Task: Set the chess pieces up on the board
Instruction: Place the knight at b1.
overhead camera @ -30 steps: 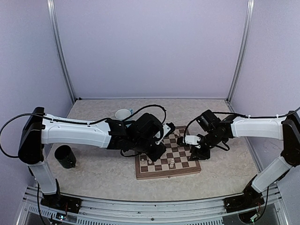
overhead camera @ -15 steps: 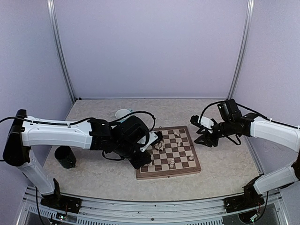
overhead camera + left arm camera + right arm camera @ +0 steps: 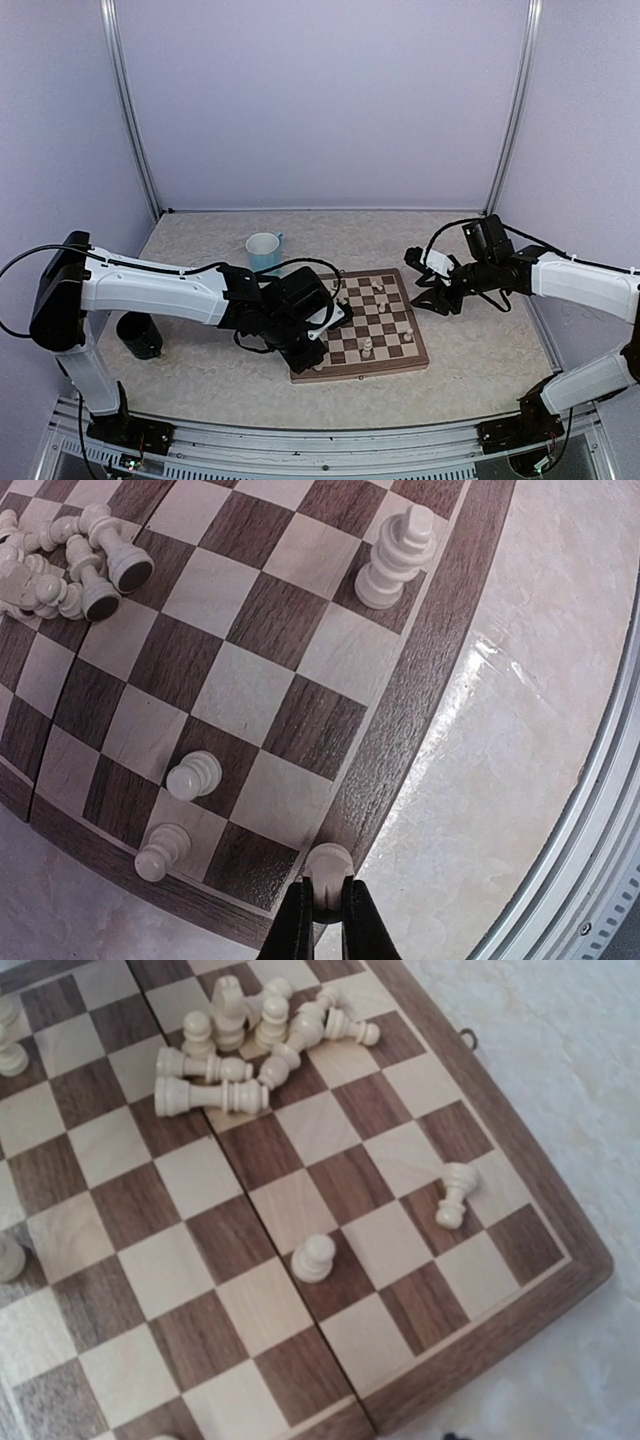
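The board (image 3: 362,374) lies in the middle of the table and also shows in the left wrist view (image 3: 420,680) and the right wrist view (image 3: 488,1110). My left gripper (image 3: 312,358) is shut on a pale chess piece (image 3: 328,865) just over the board's rim at its near left corner. Two pawns (image 3: 193,775) stand near that corner and a tall piece (image 3: 397,558) stands further along. A heap of fallen pieces (image 3: 250,1050) lies on the board, with a pawn (image 3: 314,1257) standing apart. My right gripper (image 3: 430,298) hangs open and empty off the board's right edge.
A pale blue cup (image 3: 264,247) stands behind the board to the left. A black cup (image 3: 140,335) stands at the left under my left arm. A metal rail (image 3: 320,440) runs along the table's near edge.
My left gripper has moved from over the left part of the board to its near left corner. My right gripper has risen from the board's right edge and is now beside it.
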{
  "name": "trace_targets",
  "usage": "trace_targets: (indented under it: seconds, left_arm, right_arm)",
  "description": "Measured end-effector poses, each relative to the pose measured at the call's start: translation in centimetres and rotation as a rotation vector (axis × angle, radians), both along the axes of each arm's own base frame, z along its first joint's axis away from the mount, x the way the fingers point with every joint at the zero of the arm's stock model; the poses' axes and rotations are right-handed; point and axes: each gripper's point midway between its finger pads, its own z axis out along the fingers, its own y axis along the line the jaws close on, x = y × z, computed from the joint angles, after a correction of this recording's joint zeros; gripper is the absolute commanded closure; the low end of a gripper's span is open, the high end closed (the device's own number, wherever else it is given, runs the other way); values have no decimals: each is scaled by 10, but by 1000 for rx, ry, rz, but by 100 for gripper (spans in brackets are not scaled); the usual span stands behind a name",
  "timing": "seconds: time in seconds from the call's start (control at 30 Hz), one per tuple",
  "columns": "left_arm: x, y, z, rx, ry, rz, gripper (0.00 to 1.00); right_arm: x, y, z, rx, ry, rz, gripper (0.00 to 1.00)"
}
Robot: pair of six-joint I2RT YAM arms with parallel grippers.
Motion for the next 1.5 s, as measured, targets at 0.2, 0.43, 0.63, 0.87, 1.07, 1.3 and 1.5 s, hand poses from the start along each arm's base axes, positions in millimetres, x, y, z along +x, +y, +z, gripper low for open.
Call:
trace_targets:
  seconds: [0.2, 0.43, 0.63, 0.87, 1.07, 1.3, 1.5]
  left_arm:
    - [3, -5, 0, 0, -7, -10, 100]
    - [12, -12, 2, 0, -45, -3, 100]
    - [16, -12, -9, 30, -53, -5, 98]
    - [17, -12, -10, 34, -55, -5, 85]
    - [18, -11, -10, 39, -64, 1, 83]
    - [20, -11, -10, 42, -70, 4, 81]
    - [21, -13, -6, 39, -74, 4, 71]
  right_arm:
    - [-1, 2, -9, -4, 30, 9, 49]
    - [-2, 3, -10, -2, 36, 15, 49]
    - [-2, 3, -12, -4, 43, 16, 49]
    - [-3, 3, -14, -6, 51, 20, 48]
    - [-4, 4, -15, -4, 59, 25, 48]
    - [-6, 4, -17, -5, 67, 27, 48]
    - [-6, 5, -17, -2, 70, 31, 48]
